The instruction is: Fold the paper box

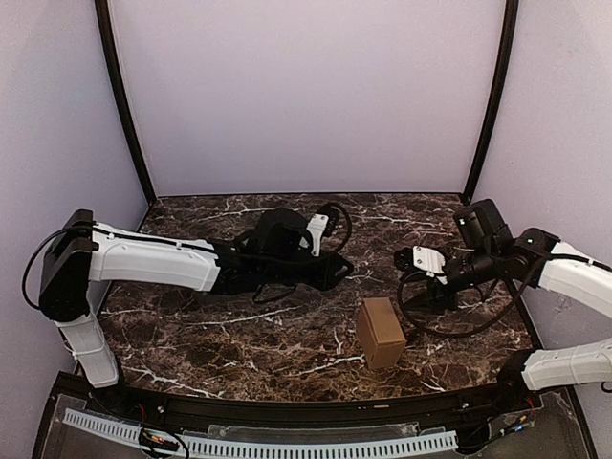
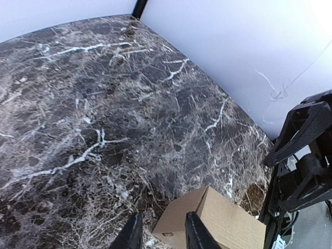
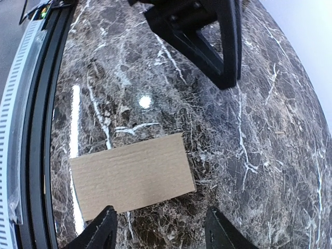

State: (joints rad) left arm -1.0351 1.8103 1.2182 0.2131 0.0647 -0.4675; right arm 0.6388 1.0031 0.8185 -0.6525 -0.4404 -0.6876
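**A:** Where is the paper box (image 1: 380,331) sitting?

**B:** It is standing folded on the table (image 1: 239,335), toward five o'clock. The left gripper (image 2: 162,218) is hanging at its eleven and the right gripper (image 3: 160,212) at its one, both spread and empty.

**A:** What's worrying you?

**B:** I'm picturing a low finger clipping a corner, tipping the box or popping a flap.

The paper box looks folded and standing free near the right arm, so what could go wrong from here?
1. The right arm's black cable loop hangs close beside the paper box; pulling the arm back could drag the box over.
2. The right gripper, open, hovers near the box, so a low move may clip it.
3. The left gripper points at the box's corner; moving forward could shove it across the table.
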